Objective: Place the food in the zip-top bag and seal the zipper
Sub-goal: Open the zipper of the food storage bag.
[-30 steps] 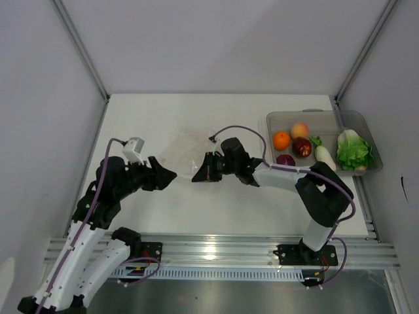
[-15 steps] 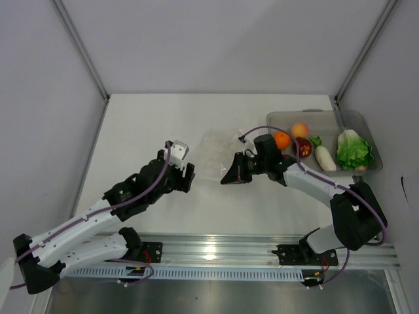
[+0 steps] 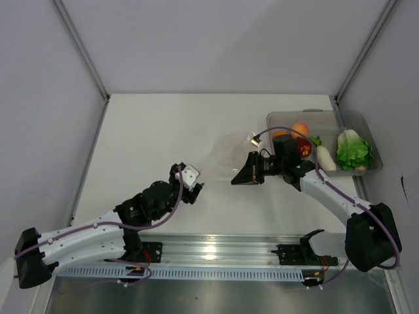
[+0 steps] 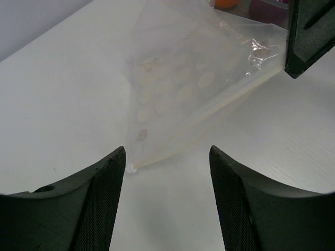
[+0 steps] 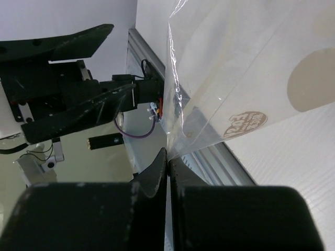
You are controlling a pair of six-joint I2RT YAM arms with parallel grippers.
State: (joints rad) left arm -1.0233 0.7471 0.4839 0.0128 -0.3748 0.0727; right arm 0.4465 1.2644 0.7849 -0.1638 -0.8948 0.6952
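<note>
The clear zip-top bag lies mid-table, one corner raised. My right gripper is shut on that corner; in the right wrist view its jaws pinch the thin plastic. My left gripper is open and empty, just short of the bag's near corner. In the left wrist view the bag shows a thicker strip, seemingly the zipper, along its near edge. The food sits in the tray: orange, peach, dark red fruit, radish, cabbage, beige piece.
The rigid clear tray stands at the table's back right, close behind my right arm. White walls close in the table on the left, back and right. An aluminium rail runs along the near edge.
My right gripper has moved right toward the tray, dragging the bag with it. My left arm has stretched out to the right, following the bag's near corner.
</note>
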